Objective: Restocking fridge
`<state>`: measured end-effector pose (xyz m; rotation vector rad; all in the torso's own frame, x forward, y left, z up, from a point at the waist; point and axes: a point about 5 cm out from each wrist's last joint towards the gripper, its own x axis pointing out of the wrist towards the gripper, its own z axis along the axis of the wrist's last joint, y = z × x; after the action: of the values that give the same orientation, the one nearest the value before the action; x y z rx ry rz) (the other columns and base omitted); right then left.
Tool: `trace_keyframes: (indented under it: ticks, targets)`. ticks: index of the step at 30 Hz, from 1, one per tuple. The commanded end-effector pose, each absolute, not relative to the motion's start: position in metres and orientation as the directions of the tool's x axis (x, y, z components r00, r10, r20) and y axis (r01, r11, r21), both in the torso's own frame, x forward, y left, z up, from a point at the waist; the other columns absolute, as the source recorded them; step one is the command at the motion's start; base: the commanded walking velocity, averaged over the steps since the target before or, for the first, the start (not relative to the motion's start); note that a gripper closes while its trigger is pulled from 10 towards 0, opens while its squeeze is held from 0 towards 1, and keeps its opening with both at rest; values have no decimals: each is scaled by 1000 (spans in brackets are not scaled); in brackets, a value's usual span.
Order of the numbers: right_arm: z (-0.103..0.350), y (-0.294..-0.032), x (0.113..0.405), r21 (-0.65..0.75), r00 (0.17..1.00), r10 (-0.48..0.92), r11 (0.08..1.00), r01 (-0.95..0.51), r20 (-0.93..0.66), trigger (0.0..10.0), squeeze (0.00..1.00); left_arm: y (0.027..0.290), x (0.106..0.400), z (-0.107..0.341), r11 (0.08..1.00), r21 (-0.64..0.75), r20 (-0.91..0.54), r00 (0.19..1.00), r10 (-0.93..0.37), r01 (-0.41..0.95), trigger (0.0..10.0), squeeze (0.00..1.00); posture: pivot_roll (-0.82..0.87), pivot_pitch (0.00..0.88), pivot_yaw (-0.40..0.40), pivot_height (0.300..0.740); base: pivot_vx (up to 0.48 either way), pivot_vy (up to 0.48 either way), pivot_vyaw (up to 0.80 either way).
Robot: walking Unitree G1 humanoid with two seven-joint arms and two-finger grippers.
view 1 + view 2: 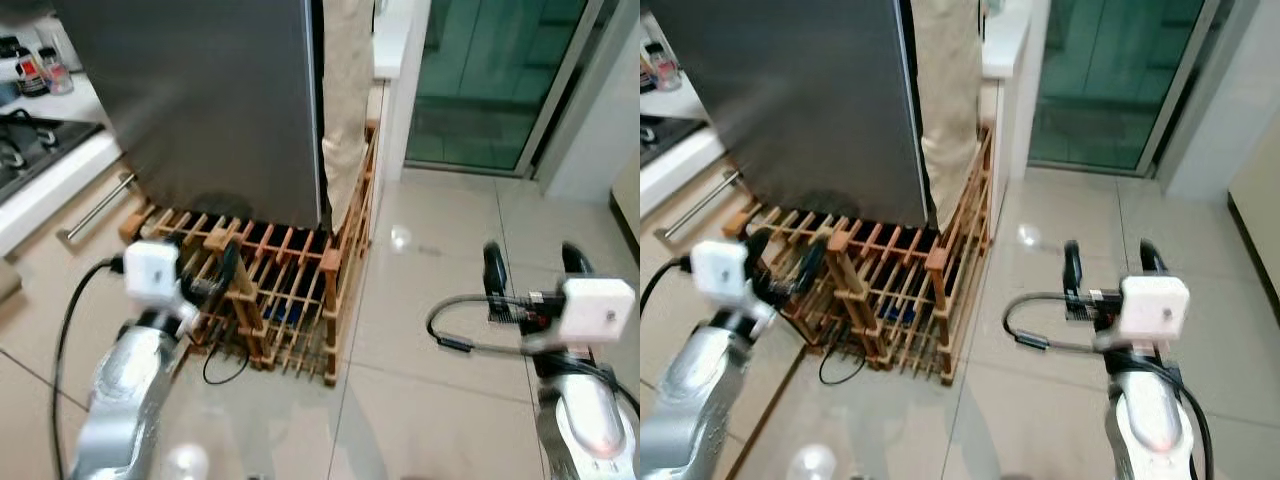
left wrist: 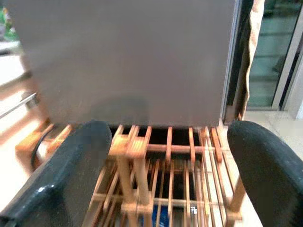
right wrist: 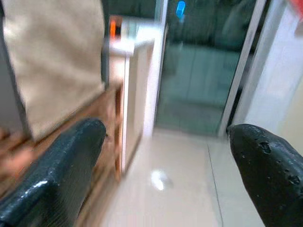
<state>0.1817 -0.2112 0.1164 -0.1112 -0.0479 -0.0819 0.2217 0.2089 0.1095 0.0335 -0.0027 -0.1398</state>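
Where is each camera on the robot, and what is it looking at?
Left eye view: on the head, looking forward and down at the grey fridge, the wooden rack and both arms.
Right eye view: beside it on the head, same scene; the right gripper hangs open over the tiled floor.
Left wrist view: on the left wrist, looking past the open left gripper at the rack and fridge.
Right wrist view: on the right wrist, facing the glass door.
Shared: eye and left wrist views all show the rack.
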Motion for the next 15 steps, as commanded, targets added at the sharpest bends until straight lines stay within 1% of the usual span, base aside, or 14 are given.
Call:
trace_keyframes:
  ticks: [1,3,6,7,9,15]
  targets:
    - [125,-208,178,-106,996,-48,993,56,75,10000,0,199,223,139,984,36,108,978,-178,175,10000,0,-173,0,34,740,0,0,0]
    - [125,-209,178,-105,996,-52,993,59,73,10000,0,194,226,146,983,32,134,974,-183,180,10000,0,-173,0,32,740,0,0,0]
    - [121,-210,179,-109,994,-62,991,72,94,10000,0,181,236,164,978,25,200,958,-207,206,10000,0,-176,0,37,740,0,0,0]
    - [120,-210,180,-109,993,-63,991,74,100,10000,0,179,238,167,977,23,213,954,-211,211,10000,0,-176,0,37,740,255,0,0]
    - [120,-209,180,-110,992,-64,991,76,106,10000,0,178,240,169,977,11,222,952,-211,214,10000,0,-178,0,39,740,330,0,0]
    - [120,-208,183,-107,992,-68,991,80,105,10000,0,177,244,164,977,-23,182,962,-203,210,10000,0,-182,0,42,740,480,0,0]
